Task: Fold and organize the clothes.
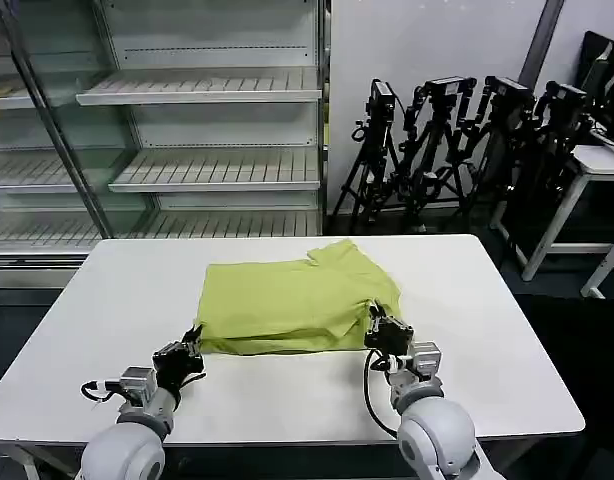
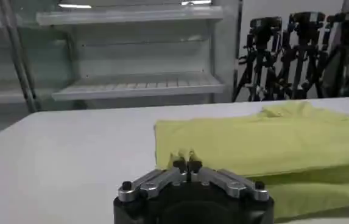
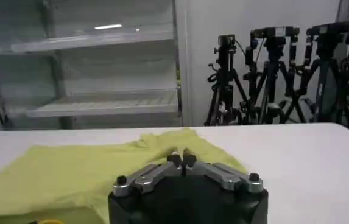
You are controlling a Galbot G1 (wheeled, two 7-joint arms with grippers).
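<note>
Currently my left gripper [image 1: 195,338] is raised above the white table [image 1: 97,330] at the near left corner of the lime yellow-green T-shirt [image 1: 292,305], and my right gripper [image 1: 375,322] sits at the shirt's near right corner. In the left wrist view, my left gripper [image 2: 186,162] has its fingertips pressed together at the shirt's [image 2: 271,149] near hem; I cannot tell whether fabric is pinched between them. In the right wrist view, my right gripper [image 3: 181,159] likewise has its fingertips pressed together against the shirt [image 3: 70,176], and again a pinch on the cloth cannot be confirmed. The T-shirt lies near the middle of the table, plain side up, folded into a rough rectangle with a doubled layer along its near edge and a sleeve bunched at the far right corner. Behind the table stand empty white shelves [image 1: 207,95] and a row of black camera tripods [image 1: 447,150].
</note>
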